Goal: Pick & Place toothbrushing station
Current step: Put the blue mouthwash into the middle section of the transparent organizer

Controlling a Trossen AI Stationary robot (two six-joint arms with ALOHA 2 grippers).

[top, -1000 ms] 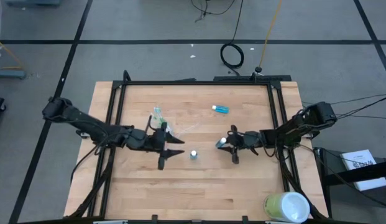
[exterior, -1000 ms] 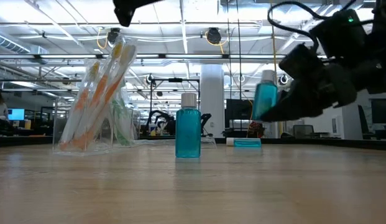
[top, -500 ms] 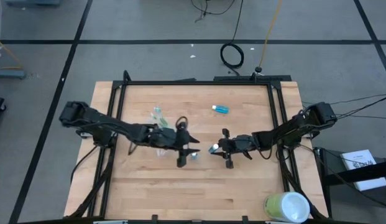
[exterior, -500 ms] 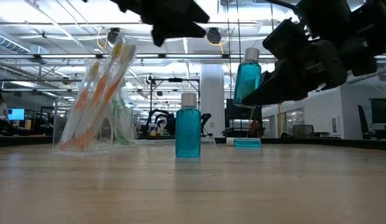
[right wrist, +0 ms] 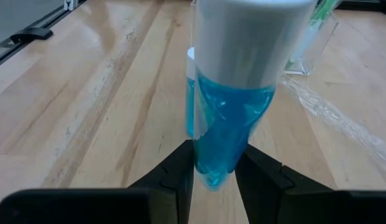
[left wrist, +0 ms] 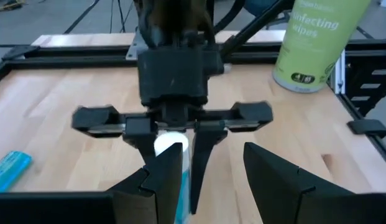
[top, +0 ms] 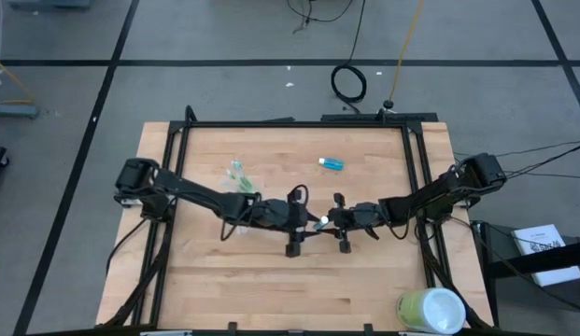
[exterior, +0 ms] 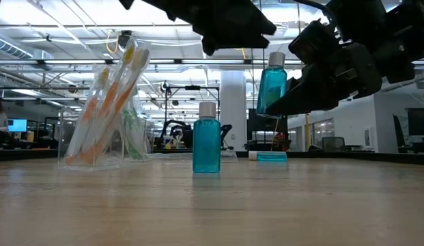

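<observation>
My right gripper (right wrist: 212, 177) is shut on a small blue tube with a white cap (exterior: 271, 85), held above the table's middle. My left gripper (left wrist: 217, 174) is open and faces it from the table's left, close by and a little higher (exterior: 256, 27); the two are apart. A second blue tube (exterior: 206, 147) stands on its base on the table below them. A third (top: 332, 163) lies on its side farther back. The clear cup (top: 238, 177) stands on the left with the toothbrushes (exterior: 112, 96) leaning inside it. My right gripper pinches the tube's lower body (right wrist: 211, 163) between its two fingers, well below the white cap (right wrist: 242, 34). The fingers come nearly level from the table's right, slanting slightly down. The tube stands almost upright, cap up, lifted clear of the table.
A large pale green-and-white canister (top: 430, 311) lies at the near right corner, inside the table's dark frame (top: 299, 122). Bare wood lies toward the near edge and the far left.
My left gripper has swept toward the table's right, sinking a little, from beside the clear cup to just in front of the held tube. My right gripper first carried the tube up and toward the left, then kept still. The standing tube has stayed where it was.
</observation>
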